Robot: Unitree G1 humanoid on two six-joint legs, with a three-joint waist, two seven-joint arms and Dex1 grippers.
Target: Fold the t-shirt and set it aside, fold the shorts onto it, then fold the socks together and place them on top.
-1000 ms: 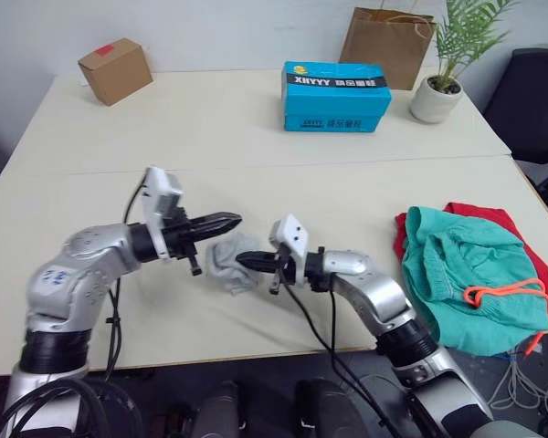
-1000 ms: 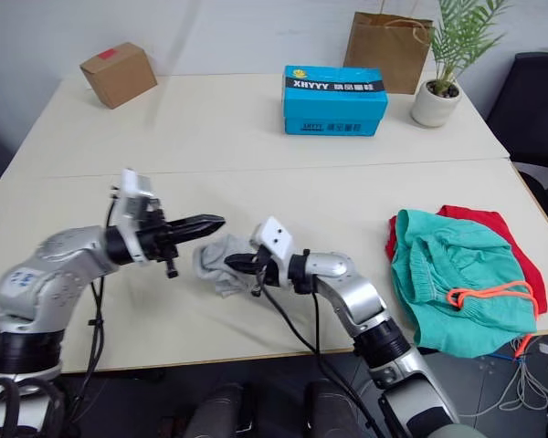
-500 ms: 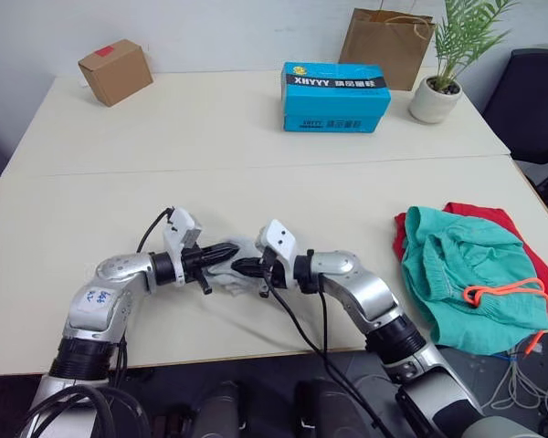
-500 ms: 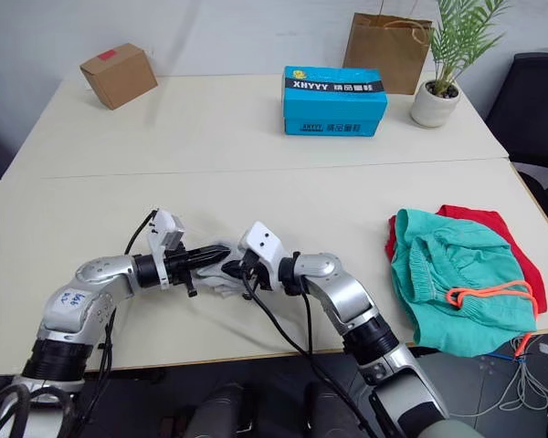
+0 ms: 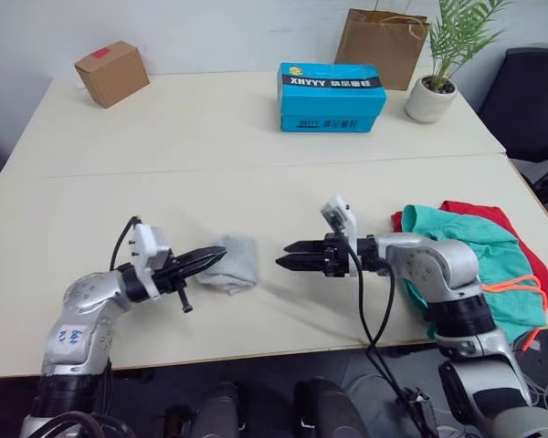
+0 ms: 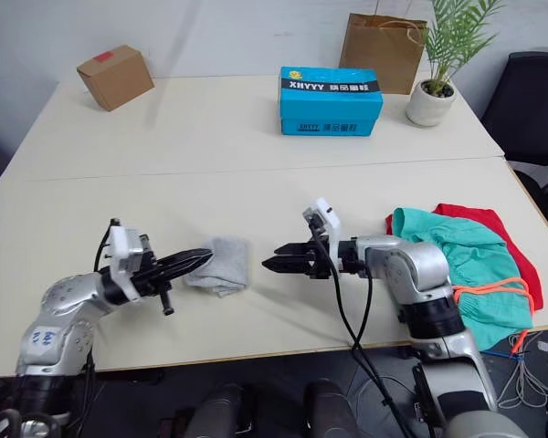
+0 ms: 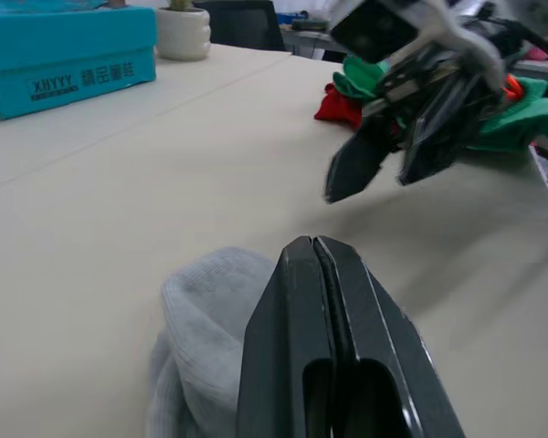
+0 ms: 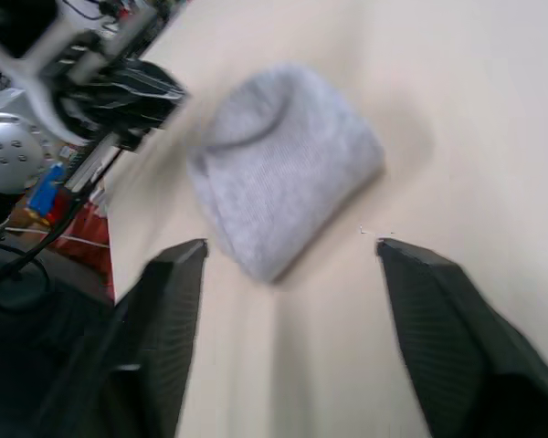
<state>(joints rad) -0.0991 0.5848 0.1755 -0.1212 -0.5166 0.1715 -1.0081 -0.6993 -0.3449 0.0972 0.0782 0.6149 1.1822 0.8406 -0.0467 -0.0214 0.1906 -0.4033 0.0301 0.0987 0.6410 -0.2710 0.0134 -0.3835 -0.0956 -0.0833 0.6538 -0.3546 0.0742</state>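
**Grey socks bundled on the table between two grippers**

Broad, smooth cream table [image 5: 256,137], matte and seamed across the middle, beneath both sets of jaws. Well beyond the right gripper's wrist, at the table's right edge: crumpled teal-green shorts [image 5: 466,265], soft cloth with a gathered waistband and a thin orange-red drawstring looped on top, heaped over the bright red t-shirt [image 5: 493,219], showing as a red rim around them. Far ahead of both jaws: a rectangular glossy blue box [image 5: 331,85], a stiff brown paper bag [image 5: 384,36], a small cardboard box [image 5: 111,71] with a red label, a potted plant [image 5: 436,91] in a round white pot.

Right gripper [image 6: 276,264] low over the table, black tapered fingers spread apart, pointing toward the socks, a clear gap of bare table between tips and cloth; ridged inner finger faces plain in the right wrist view.

Left gripper [image 5: 216,256] low at the table, slim glossy black fingers pressed together edge to edge, pinching nothing, tips lying at the near-left edge of the socks, contact hard to tell.

Socks [image 5: 233,265] just ahead of the left jaws and facing the right jaws: a small, rounded, soft light grey bundle of fine ribbed knit, folded into a lumpy pad, flat on the table.
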